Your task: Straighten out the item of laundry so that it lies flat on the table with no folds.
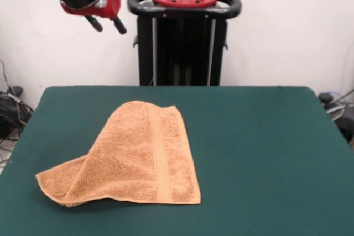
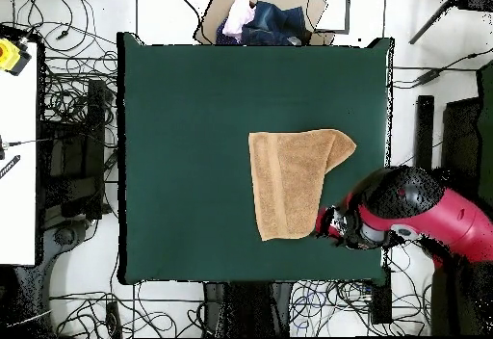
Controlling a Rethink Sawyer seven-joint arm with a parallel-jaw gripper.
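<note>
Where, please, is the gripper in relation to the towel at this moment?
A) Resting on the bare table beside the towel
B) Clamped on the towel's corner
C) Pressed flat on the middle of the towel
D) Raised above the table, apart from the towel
D: in the front view the gripper hangs high above the table, its fingers empty, while the towel lies below with one corner folded over.

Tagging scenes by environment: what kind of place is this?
Probably a robotics lab. A green felt-topped table holds only an orange-tan towel, the Sawyer arm's pedestal stands against a bare white wall, and loose cables sprawl across the floor around the table.
</note>
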